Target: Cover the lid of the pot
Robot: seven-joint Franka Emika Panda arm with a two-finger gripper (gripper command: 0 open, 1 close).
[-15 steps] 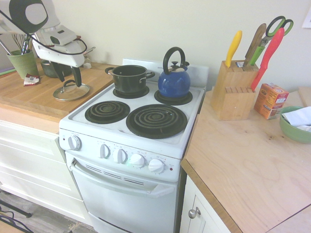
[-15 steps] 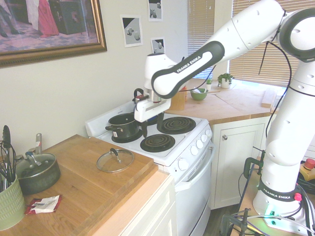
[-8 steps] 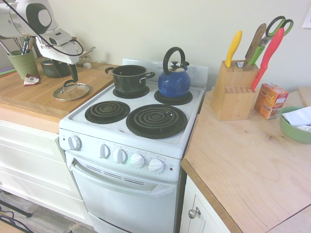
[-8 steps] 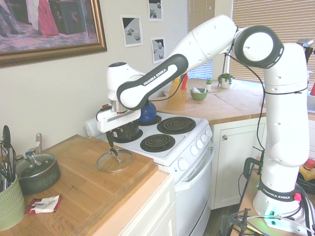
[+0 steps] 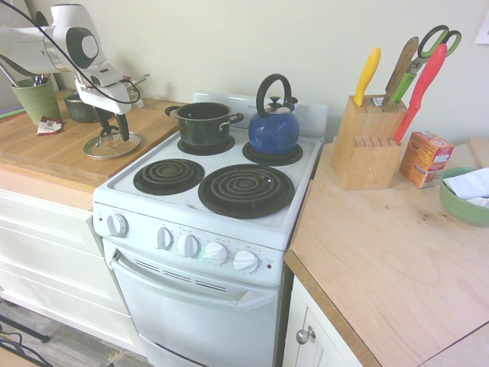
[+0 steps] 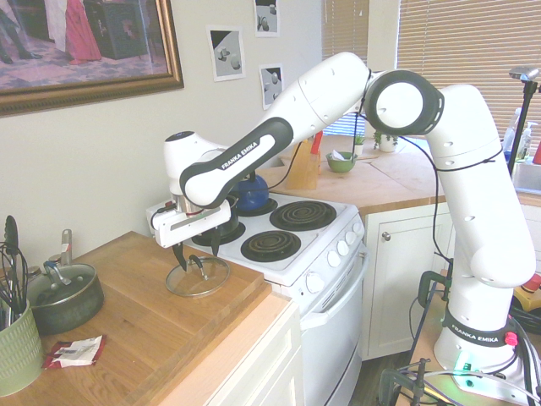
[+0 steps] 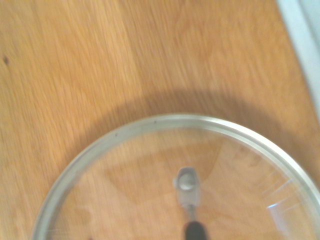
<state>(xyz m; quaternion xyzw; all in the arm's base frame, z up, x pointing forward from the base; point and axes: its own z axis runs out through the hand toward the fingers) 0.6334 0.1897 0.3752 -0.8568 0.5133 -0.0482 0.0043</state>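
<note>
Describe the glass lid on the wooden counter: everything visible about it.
The round clear glass lid has a silver metal rim and a small black loop handle on top, fixed by a metal stud at the centre. It lies flat, handle up, on the wooden counter beside the white stove, away from the dark pot. The open pincer hangs just above the handle, not yet gripping it.

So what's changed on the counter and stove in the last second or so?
The gripper came down over the lid and now hangs open, straddling its black loop handle; nothing is held yet. The lid is still flat on the wooden counter; the pot and blue kettle haven't moved.
</note>
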